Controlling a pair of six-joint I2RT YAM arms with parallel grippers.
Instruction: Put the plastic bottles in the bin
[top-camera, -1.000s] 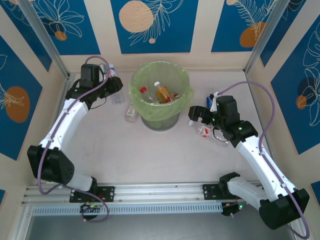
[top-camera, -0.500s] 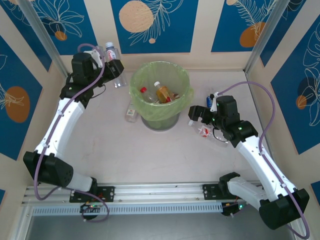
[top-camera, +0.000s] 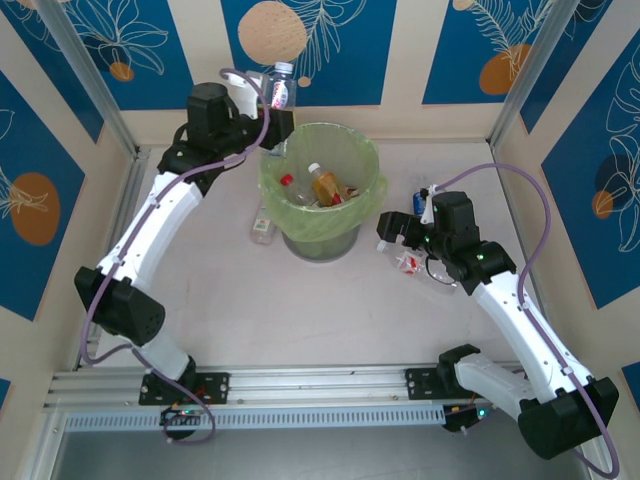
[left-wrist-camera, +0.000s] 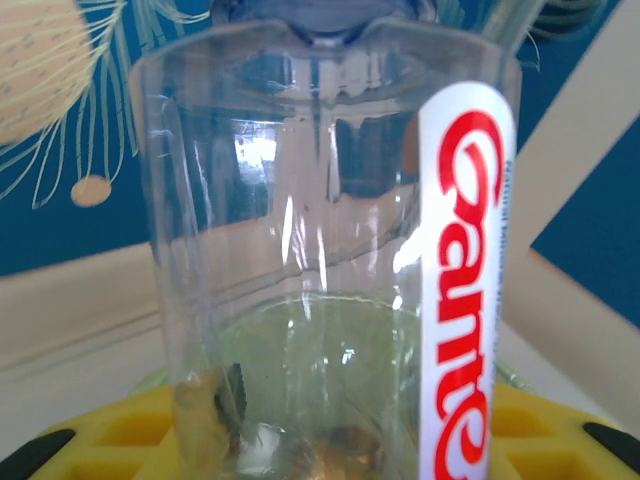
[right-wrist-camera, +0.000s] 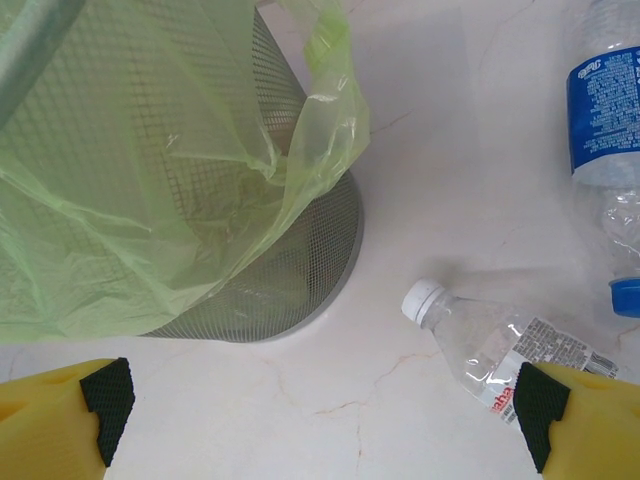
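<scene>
My left gripper is shut on a clear bottle with a red-white label and holds it in the air at the back-left rim of the bin. That bottle stands close before the left wrist camera, above the gripper. Inside the lime-green bag lie an amber bottle and a red-capped one. My right gripper stands open over the table right of the bin. A white-capped clear bottle and a blue-labelled bottle lie beside it.
A small clear bottle lies on the table just left of the bin's base. Blue-patterned walls and metal posts close in the back and sides. Bare marbled tabletop stretches in front of the bin.
My left arm has lifted and swung right from the back-left corner, carrying the red-white bottle up to the bin's back-left rim. The right arm has stayed still.
</scene>
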